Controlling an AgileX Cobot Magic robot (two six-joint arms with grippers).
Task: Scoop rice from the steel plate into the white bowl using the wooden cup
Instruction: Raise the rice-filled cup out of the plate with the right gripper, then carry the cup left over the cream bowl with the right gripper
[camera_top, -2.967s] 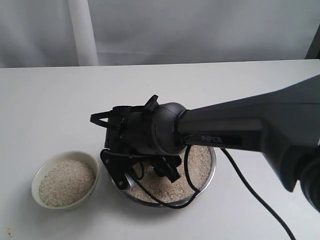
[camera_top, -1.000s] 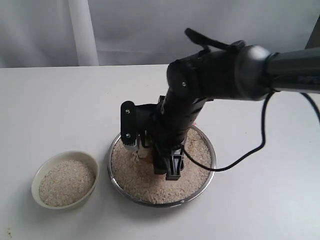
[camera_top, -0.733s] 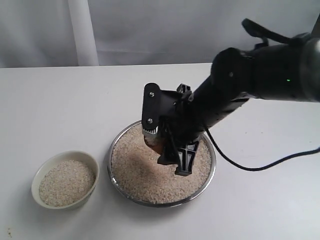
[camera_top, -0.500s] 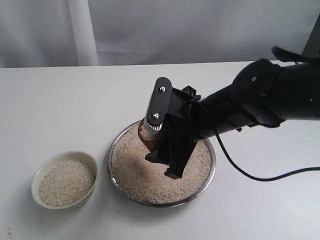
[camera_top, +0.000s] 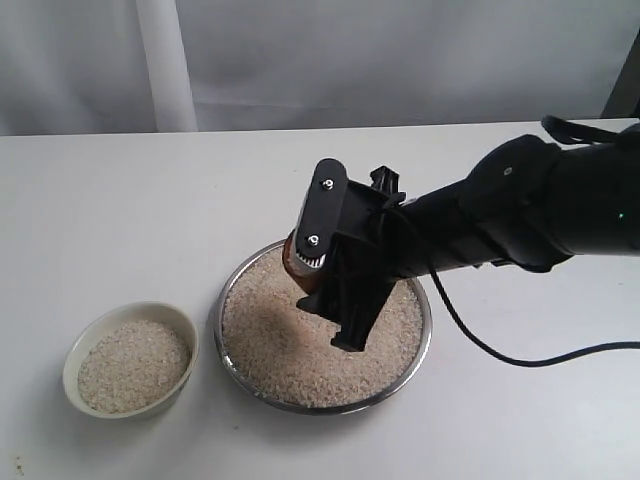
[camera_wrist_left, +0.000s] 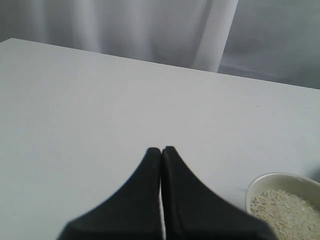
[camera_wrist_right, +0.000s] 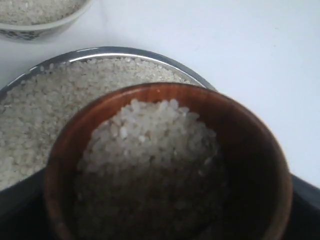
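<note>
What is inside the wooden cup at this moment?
Rice lies heaped inside the cup, close to its rim. The grains cover the cup's bottom, so it cannot be seen.

You have one steel plate (camera_top: 424, 345) and one white bowl (camera_top: 130, 307) on the counter, and one wooden cup (camera_top: 294, 264) held in the right gripper. You'll find rice (camera_top: 280, 340) in all three.

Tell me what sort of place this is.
Probably a robot test bench or lab, not a kitchen: a plain white table in front of a pale curtain, a cabled black robot arm, and only a steel plate of rice and a white bowl set out.
</note>
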